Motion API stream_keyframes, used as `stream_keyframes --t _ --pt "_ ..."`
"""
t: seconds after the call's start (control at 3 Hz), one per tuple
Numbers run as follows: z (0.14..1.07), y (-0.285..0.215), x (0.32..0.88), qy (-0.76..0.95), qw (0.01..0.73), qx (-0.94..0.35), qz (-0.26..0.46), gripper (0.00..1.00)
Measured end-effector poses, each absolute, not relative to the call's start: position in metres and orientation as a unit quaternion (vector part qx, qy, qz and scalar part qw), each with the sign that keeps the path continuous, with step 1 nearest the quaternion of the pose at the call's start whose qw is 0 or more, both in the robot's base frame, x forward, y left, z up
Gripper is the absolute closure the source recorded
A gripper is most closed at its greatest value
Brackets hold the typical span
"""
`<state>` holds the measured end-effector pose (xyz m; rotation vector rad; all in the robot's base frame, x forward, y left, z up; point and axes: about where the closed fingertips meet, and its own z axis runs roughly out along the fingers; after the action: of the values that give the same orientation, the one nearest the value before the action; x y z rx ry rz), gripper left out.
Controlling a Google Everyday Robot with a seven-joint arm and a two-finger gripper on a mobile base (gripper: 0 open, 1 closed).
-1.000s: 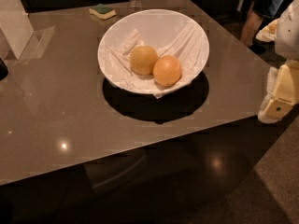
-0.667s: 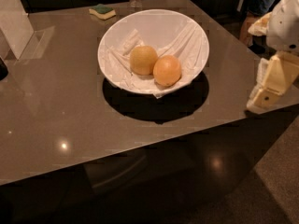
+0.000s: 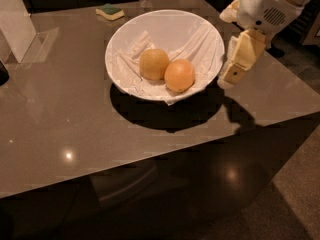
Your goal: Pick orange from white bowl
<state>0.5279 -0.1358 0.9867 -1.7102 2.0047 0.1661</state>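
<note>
One orange (image 3: 179,75) touching one paler fruit (image 3: 154,64) on crumpled paper (image 3: 131,66) in white bowl (image 3: 165,26), hand (image 3: 235,66) beside its rim, grip unclear

**Q:** Orange?
**A:** Orange (image 3: 179,75): round, deep-coloured, slightly glossy, intact. It rests on crumpled paper, low in the bowl, right of centre.
**Q:** Bowl?
**A:** White bowl (image 3: 170,26): wide, upright, paper-lined. Gripper (image 3: 231,74) hangs just outside its right rim.

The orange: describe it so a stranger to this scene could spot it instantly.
A wide white bowl lined with paper stands on the table, the gripper just outside its rim. Of two touching round fruits inside, the orange is the one nearer the gripper, deeper-coloured than its paler, yellower neighbour.
</note>
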Motion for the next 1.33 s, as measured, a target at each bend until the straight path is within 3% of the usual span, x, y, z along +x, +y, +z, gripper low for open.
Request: stream_keyframes --t 0.33,1.33 --pt "0.977 -0.099 0.544 0.703 0.232 -0.666 0.086 0.00" --pt "0.947 -0.072 0.572 0.715 0.241 -0.644 0.125 0.01"
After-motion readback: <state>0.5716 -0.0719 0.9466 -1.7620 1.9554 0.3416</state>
